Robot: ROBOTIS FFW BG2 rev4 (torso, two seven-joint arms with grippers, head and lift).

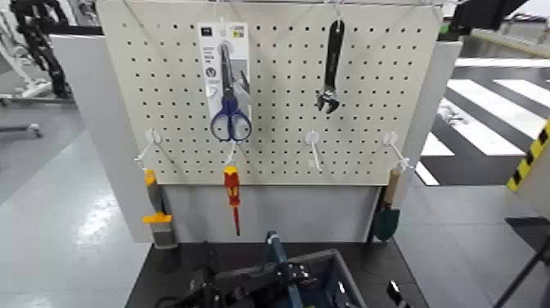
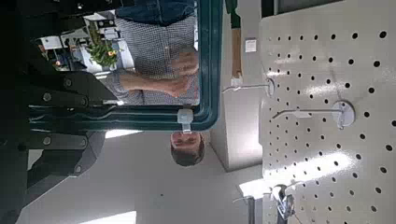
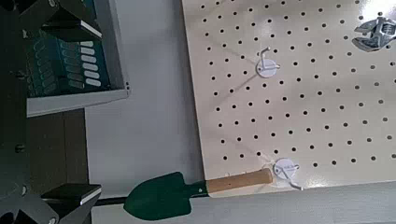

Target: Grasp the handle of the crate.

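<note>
Closing our left gripper (image 1: pixel 245 288) around the handle (image 1: pixel 275 250), we are holding the crate (image 1: pixel 344 283). Our right gripper (image 1: pixel 397 295) is waiting beside it; we cannot tell its opening.

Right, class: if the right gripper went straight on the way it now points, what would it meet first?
Probably the grey panel beside the pegboard, though depth is unclear. The right gripper faces that wall; the green trowel hangs off to one side.
</note>
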